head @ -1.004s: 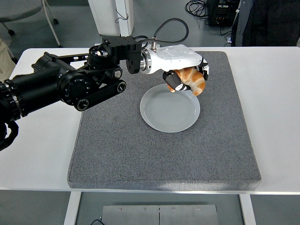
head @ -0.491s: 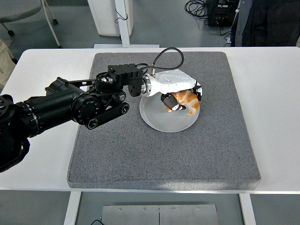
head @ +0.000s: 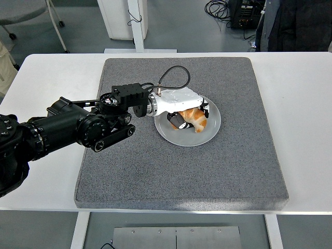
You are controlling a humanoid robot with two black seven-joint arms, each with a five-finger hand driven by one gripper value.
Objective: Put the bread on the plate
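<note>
Gripping one bread (head: 195, 119), the left hand's (head: 182, 108) fingers close over one plate (head: 210, 134).

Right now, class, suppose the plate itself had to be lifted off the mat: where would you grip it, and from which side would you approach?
Probably the plate by its bare near-right rim, coming from the right. The left hand reaches in from the left, fingers around the bread over the middle. A shallow round plate lying flat on the grey mat offers only its thin rim.
</note>
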